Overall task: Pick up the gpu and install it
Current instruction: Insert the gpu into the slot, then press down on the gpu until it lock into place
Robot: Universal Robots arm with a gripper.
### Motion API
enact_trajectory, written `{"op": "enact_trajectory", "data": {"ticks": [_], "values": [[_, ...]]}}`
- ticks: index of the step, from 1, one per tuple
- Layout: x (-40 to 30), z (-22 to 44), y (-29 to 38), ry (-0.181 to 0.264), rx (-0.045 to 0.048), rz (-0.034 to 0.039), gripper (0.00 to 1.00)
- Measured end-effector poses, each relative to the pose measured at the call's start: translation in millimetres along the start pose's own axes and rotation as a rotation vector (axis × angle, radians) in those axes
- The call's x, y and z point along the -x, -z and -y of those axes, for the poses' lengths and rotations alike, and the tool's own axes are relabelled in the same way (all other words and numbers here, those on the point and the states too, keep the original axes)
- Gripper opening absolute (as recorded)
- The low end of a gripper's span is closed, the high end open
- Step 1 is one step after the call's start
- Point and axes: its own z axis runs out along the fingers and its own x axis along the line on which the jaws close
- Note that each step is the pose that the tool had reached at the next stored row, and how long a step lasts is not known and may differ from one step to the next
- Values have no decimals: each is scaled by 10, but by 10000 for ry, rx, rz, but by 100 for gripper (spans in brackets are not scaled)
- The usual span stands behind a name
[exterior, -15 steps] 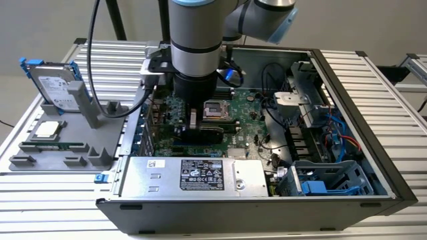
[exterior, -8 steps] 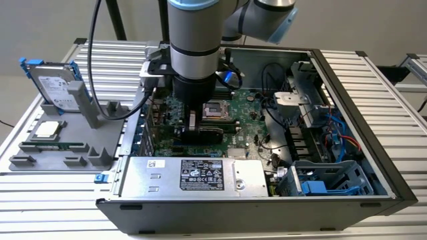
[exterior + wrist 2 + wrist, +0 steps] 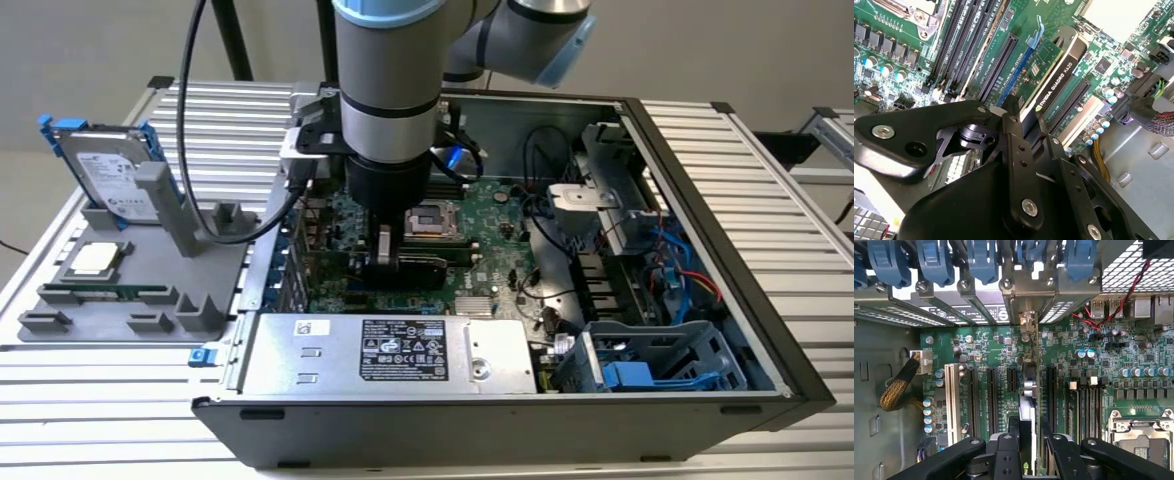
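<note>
- One arm [image 3: 387,90] reaches down into the open computer case [image 3: 694,250]; we see its hand [image 3: 384,255] low over the motherboard [image 3: 501,265] in the exterior view.
- We find the hand [image 3: 1026,127] closed on the gpu [image 3: 1054,82], its fingers [image 3: 1014,150] clamping the card's upper edge from both faces in the second wrist view.
- We note the gpu standing on edge among the expansion slots [image 3: 999,65], black cooler on one face, green board on the other, beside a blue slot.
- We see the same card edge-on in the first wrist view: gpu [image 3: 1027,410] between the fingers [image 3: 1004,450], its silver bracket [image 3: 1026,322] at the rear slot openings under the blue clips [image 3: 981,262].
- We cannot tell whether the card's connector is fully seated.
- Outside the case, on the counter [image 3: 107,390], we list a grey holder [image 3: 120,290] carrying a silver hard drive [image 3: 114,175] with blue rails, at the exterior view's left.
- We list a power supply [image 3: 387,352] along the case's near edge.
</note>
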Motion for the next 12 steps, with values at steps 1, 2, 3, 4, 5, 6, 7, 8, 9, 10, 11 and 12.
{"op": "enact_trajectory", "data": {"ticks": [1,2,3,4,5,6,7,8,9,10,11,12], "values": [[0,0,-1,0,0,0,0],[0,0,-1,0,0,-1,0],[0,0,-3,-1,-2,3,0],[2,1,-13,-1,-16,23,0],[2,1,-10,-1,-9,15,100],[1,1,-8,0,-5,10,100],[0,0,-5,0,-1,2,100],[0,1,-4,1,-1,1,100],[-1,1,16,1,5,2,100],[-1,1,56,1,2,6,100],[-1,1,102,-1,1,10,100],[-1,0,150,-1,3,6,100]]}}
